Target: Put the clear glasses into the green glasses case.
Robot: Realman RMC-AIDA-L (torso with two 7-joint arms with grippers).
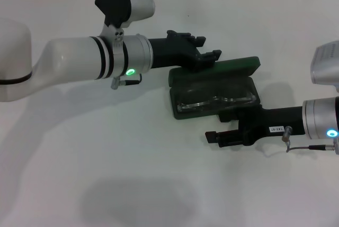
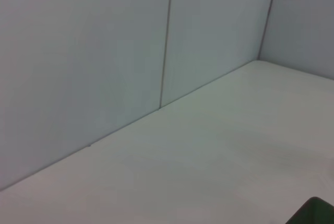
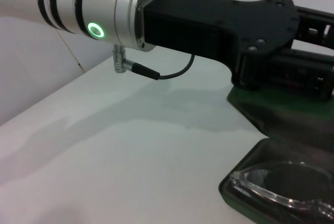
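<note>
The green glasses case [image 1: 180, 92] lies open at mid-table, its lid [image 1: 241, 64] folded back on the far side. The clear glasses [image 1: 217, 102] rest inside it on the dark lining, and also show in the right wrist view [image 3: 284, 190] within the case's rim [image 3: 235, 195]. My left gripper [image 1: 208, 47] hovers open at the far left end of the lid, holding nothing. My right gripper [image 1: 218, 126] sits open just in front of the case's near edge, also empty. A dark green corner [image 2: 314, 211] shows in the left wrist view.
The white table [image 1: 132, 174] stretches out in front and to the left. White wall panels [image 2: 104, 51] rise beyond its far edge. In the right wrist view my left arm's wrist [image 3: 104, 10] and its cable [image 3: 162, 75] hang over the table beside the case.
</note>
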